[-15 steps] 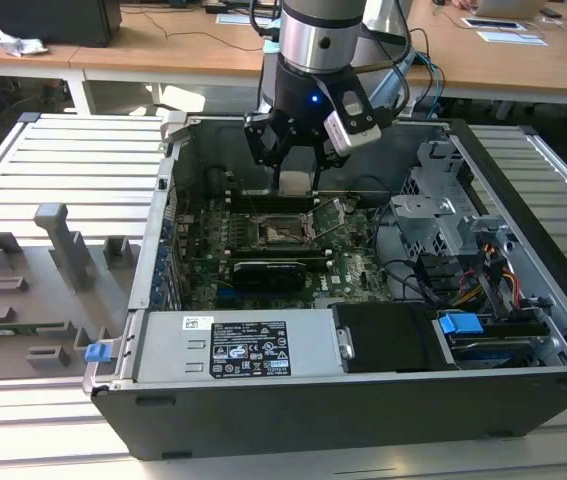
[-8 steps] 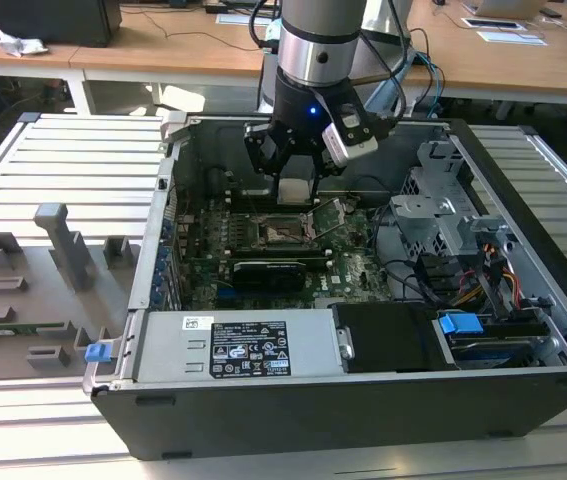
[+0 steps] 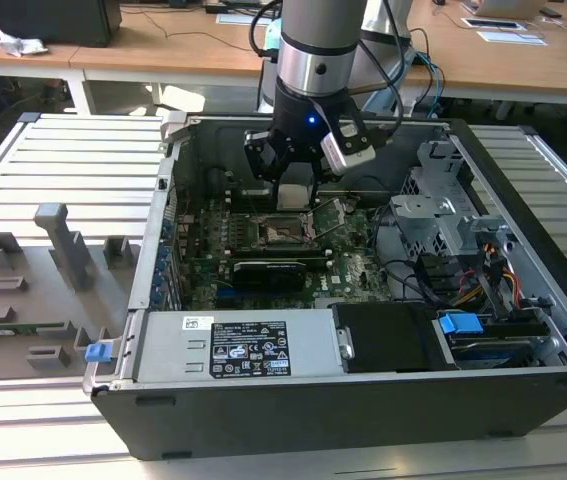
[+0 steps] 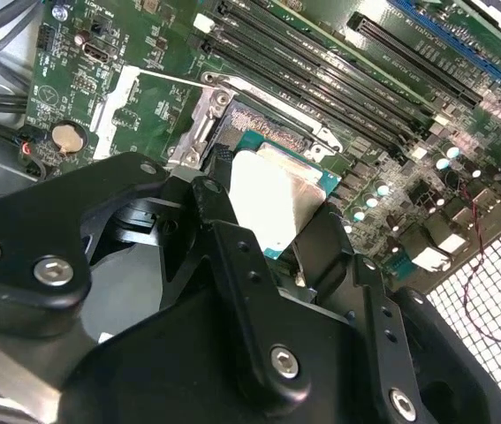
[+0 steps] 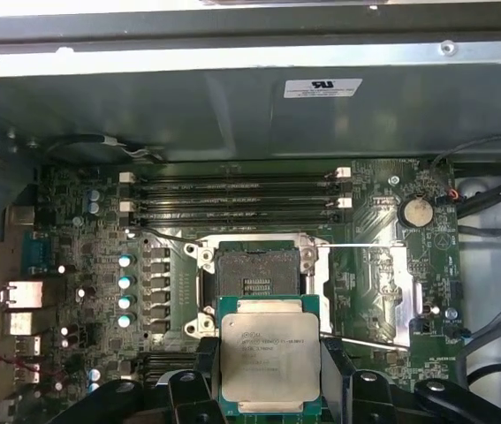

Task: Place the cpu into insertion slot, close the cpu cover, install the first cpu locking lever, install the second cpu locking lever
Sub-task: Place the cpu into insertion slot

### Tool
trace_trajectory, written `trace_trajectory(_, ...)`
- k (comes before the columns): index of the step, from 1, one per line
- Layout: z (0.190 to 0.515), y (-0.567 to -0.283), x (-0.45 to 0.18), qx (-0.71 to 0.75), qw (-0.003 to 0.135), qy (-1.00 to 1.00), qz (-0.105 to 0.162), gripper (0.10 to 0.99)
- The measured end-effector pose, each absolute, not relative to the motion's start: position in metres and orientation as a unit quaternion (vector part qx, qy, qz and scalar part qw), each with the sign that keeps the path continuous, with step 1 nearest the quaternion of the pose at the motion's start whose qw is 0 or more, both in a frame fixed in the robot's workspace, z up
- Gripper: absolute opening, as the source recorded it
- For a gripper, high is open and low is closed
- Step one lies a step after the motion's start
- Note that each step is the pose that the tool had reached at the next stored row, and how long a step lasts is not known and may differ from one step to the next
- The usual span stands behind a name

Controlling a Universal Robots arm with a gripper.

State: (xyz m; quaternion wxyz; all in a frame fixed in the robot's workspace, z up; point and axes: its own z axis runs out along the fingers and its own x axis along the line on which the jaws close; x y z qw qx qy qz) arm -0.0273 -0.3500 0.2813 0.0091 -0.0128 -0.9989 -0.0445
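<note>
Barely begun: my gripper (image 5: 269, 369) pinches the cpu (image 5: 269, 340) near the bare insertion slot (image 5: 256, 276); seating, covering and locking all left

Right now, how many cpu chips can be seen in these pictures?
1. The cpu is gripped in the pincer, held above the board close to the insertion slot, which lies open and empty. Another could lie hidden elsewhere in the case.
</note>
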Motion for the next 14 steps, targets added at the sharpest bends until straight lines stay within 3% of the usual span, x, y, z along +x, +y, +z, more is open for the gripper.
trace_trajectory(14,0.2713,-0.3501,-0.0273,-0.013,0.009,-0.999,-0.044,0.541)
